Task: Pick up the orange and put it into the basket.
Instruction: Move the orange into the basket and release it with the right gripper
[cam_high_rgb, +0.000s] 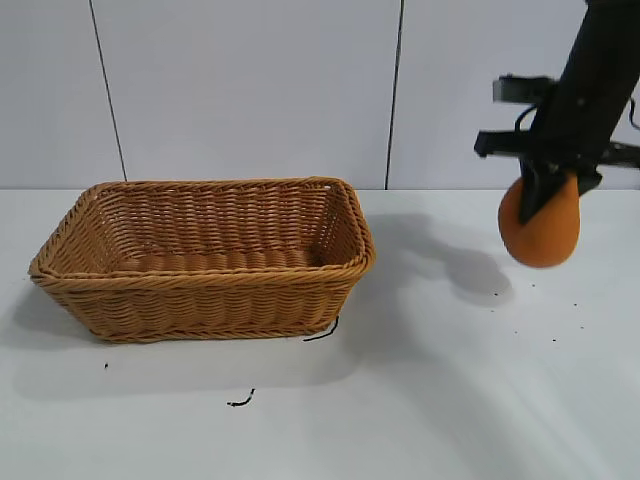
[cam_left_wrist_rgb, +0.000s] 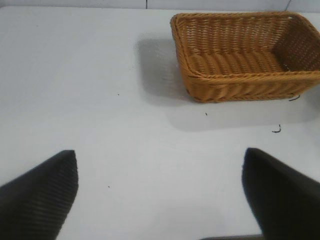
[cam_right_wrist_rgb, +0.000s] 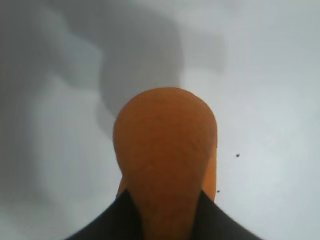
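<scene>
Right gripper (cam_high_rgb: 548, 188) pinches the orange (cam_high_rgb: 541, 228) by its narrow top, clear of the table (cam_high_rgb: 450, 400), at 3 o'clock from the basket (cam_high_rgb: 205, 258). Left gripper (cam_left_wrist_rgb: 160, 192), fingers spread, appears to hover over bare table, well apart from the basket.

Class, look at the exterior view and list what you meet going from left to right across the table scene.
Tan-brown woven wicker basket → small dark curled scrap on the white table → dull-orange rounded orange, held off the table in the right gripper.
</scene>
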